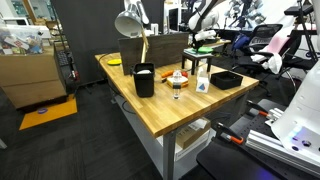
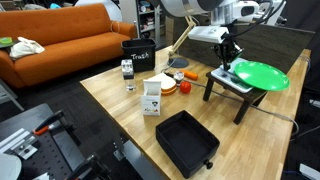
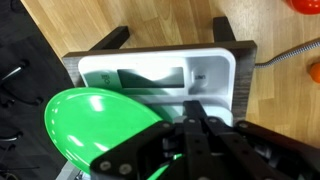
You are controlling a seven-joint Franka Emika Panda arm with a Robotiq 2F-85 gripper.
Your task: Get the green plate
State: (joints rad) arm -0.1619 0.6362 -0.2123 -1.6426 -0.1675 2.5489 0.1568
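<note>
The green plate [image 2: 260, 74] is round, thin and bright lime green. It lies over a white kitchen scale on a small dark stand [image 2: 224, 84] and overhangs the stand's far side. In the wrist view the green plate [image 3: 95, 125] fills the lower left, above the white kitchen scale [image 3: 160, 72]. My gripper [image 2: 228, 60] comes down at the plate's near rim. Its fingers [image 3: 197, 110] are drawn together over that rim, with green showing beneath them. In an exterior view the plate is a small green sliver [image 1: 205, 47] under the gripper [image 1: 203, 38] at the table's back.
A black square tray [image 2: 187, 140] lies near the wooden table's front edge [image 2: 120, 120]. A white carton [image 2: 152, 98], a red-orange object [image 2: 185, 87], a small bottle [image 2: 128, 70], a black container [image 2: 137, 55] and a desk lamp [image 1: 130, 25] stand nearby. An orange sofa [image 2: 60, 45] sits behind.
</note>
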